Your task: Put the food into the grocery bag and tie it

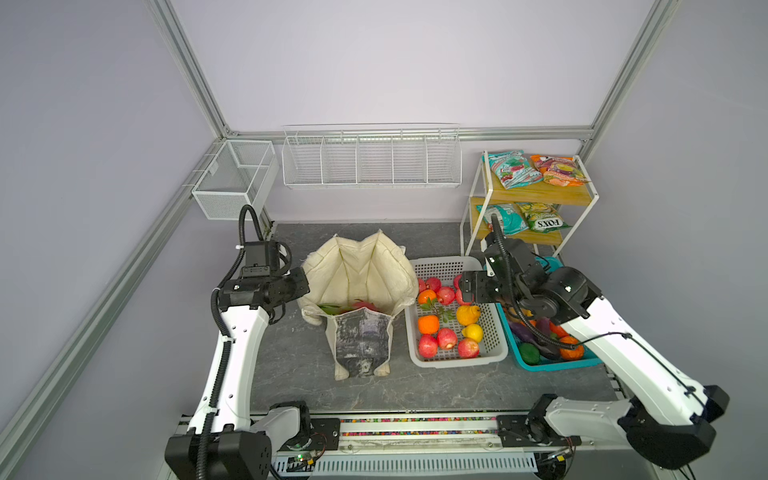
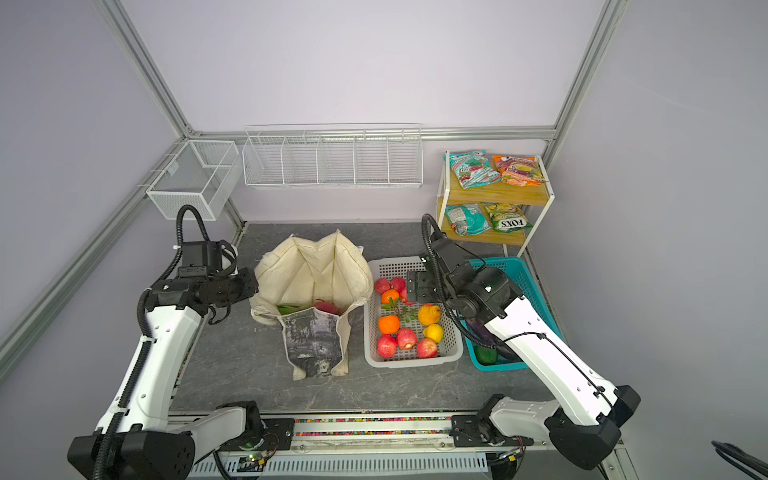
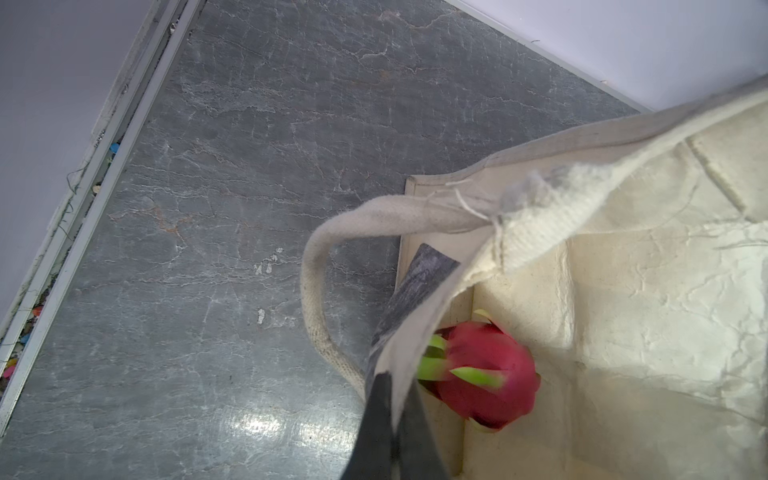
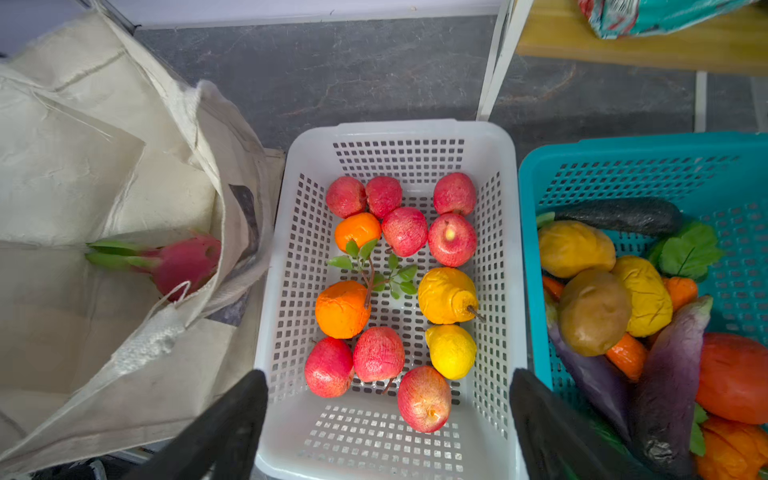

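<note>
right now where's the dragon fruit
The dragon fruit lies inside the grocery bag, just behind its printed near wall. In both top views the bag stands mid-table, directly left of the white basket.

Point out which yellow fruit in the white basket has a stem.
The larger, wrinkled yellow fruit, by the leafy twig, has a stem; the rounder lemon beside it shows none.

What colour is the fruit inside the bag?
Dragon fruit: pink with green tips, clearest in left wrist view.
</note>
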Controlling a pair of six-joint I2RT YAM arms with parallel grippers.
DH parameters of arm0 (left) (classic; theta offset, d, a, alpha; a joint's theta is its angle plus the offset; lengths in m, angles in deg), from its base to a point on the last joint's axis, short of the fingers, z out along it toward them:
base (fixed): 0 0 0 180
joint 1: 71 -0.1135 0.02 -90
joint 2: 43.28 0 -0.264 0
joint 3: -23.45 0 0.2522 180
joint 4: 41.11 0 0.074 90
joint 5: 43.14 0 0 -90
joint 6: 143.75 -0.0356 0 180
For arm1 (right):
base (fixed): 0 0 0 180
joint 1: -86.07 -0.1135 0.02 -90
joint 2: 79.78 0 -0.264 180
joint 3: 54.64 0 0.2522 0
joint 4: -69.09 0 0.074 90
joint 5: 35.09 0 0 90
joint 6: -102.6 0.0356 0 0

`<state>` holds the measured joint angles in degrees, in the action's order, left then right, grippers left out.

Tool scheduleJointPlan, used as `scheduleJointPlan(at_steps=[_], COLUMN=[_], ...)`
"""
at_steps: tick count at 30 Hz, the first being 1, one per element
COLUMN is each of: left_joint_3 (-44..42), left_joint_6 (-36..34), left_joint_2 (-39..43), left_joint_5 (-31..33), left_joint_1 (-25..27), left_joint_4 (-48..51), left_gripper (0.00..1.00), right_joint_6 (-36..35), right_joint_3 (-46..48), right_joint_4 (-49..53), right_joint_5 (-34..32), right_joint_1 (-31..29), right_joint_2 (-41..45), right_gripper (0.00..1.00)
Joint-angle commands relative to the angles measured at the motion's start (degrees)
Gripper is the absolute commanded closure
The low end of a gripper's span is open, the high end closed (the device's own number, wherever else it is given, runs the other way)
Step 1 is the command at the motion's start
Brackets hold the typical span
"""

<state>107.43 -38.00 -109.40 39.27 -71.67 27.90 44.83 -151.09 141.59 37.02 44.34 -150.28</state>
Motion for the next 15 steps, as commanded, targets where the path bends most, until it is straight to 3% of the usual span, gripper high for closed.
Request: scheduleJointPlan(at_steps=[1, 11, 15], left_joint_3=[0.62, 0.79, 0.36], left_joint_6=[-1.05, -1.77, -1.99], left_joint_2=[0.15, -0.17, -0.14], left_joint_5=[-0.90, -3.73, -3.48], left_joint_1=[-0.30, -0.30, -0.30], left_joint_4=[1.18, 0.55, 0.24], left_gripper=[1.00, 1.00, 1.00], right_joint_6=[3.55, 4.92, 4.43], right_joint_3=[3.96, 9.13, 9.51], right_joint_4=[-2.46, -6.63, -5.45], right_joint_5=[3.48, 9.71, 6.57], right_joint_1=[0.18, 0.08, -0.03], right_joint_2=[-0.70, -6.77, -8.82], right_gripper=[0.06, 0.01, 0.01])
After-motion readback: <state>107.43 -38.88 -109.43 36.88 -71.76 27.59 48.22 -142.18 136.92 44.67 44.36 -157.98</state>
